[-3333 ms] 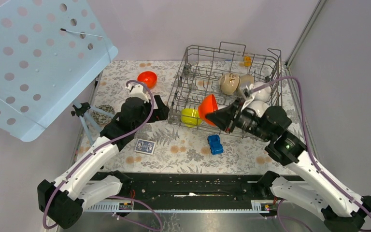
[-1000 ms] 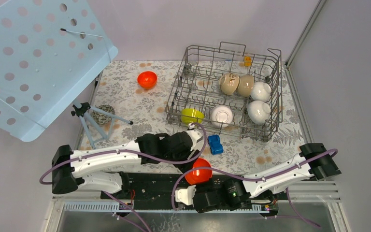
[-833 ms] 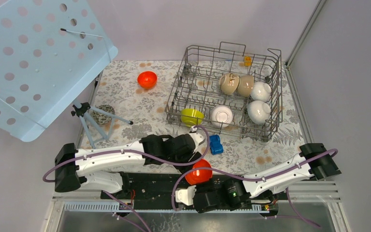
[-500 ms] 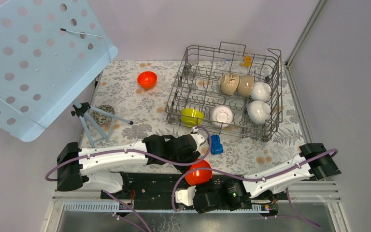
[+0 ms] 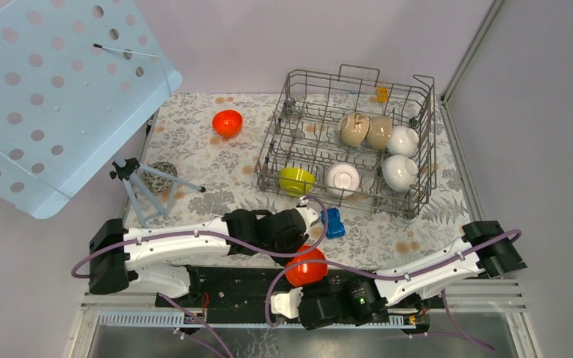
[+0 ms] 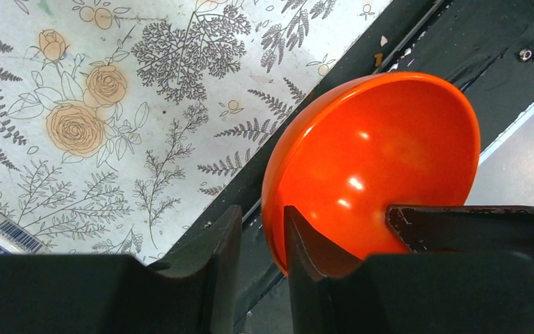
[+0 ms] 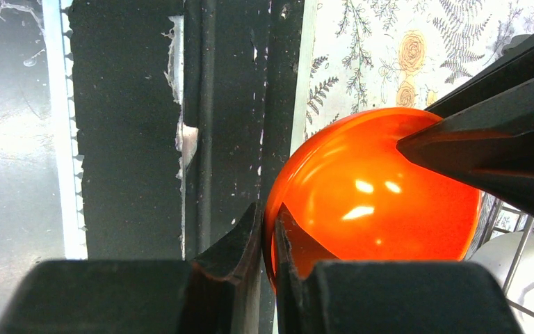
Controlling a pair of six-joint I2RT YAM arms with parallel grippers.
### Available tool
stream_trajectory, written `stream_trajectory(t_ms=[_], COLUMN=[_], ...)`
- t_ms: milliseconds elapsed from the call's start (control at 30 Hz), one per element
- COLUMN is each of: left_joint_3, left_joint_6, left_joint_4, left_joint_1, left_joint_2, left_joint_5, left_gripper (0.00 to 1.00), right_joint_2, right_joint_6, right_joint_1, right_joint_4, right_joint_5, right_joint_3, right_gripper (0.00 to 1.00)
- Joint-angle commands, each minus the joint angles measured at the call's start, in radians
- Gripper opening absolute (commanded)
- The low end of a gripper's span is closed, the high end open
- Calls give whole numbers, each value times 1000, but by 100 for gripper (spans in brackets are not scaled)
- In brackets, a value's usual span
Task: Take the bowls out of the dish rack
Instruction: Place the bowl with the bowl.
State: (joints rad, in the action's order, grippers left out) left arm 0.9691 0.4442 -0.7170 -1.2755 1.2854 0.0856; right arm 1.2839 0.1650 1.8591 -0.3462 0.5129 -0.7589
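Over the worktop's (image 5: 388, 231) near edge the right gripper (image 7: 268, 236) pinches the rim of an orange-red bowl (image 5: 305, 265); the left gripper (image 6: 263, 240), narrow, straddles it unclamped. A second orange-red bowl (image 5: 227, 122) lies out toward the far-left corner; six bowls (image 5: 341, 179) wait in the dish rack (image 5: 321, 73)

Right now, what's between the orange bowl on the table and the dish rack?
Just bare flowery tablecloth between that orange bowl and the dish rack, seen in the top view.

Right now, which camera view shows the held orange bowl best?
The left wrist view: the orange bowl fills the middle, most of its outline clear, with the left pincer astride its rim. The right wrist view has the left pincer covering part of it; the top view shows it only small.
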Motion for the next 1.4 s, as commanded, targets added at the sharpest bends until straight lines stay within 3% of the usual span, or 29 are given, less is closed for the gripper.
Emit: stream_trajectory(t_ms=[0,300,333,467,600,667,1033,1167,1300,1367], left_joint_3=[-11,-28,-32,-59,-79,-89,-150,-191,-241,-266], left_joint_6=[7,23,26,51,92,114,309,458,596,664], left_joint_4=[54,78,83,120,140,148,160,162,160,157], left_joint_1=[-13,-31,-30,-30,-31,-30,-8,-8,-9,-8], left_joint_2=[1,8,5,-7,-21,-35,-130,-194,-272,-318], left_joint_5=[-14,-10,-7,-3,47,87,295,354,391,405], left_gripper=[28,0,0,0,0,0,0,0,0,0], right_joint_2=[6,18,18,11,-34,-71,-243,-254,-237,-233], right_joint_6=[15,1,-4,-34,-97,-134,-515,-543,-774,-860], right_joint_1=[12,19,20,20,19,20,19,12,-108,-155], right_joint_4=[39,56,59,86,141,169,272,261,90,81], right_joint_5=[31,54,59,70,98,133,403,528,470,438], right_joint_3=[-31,-27,-25,-14,10,21,15,8,-65,-64], right_gripper=[0,2,7,47,76,95,100,100,100,97])
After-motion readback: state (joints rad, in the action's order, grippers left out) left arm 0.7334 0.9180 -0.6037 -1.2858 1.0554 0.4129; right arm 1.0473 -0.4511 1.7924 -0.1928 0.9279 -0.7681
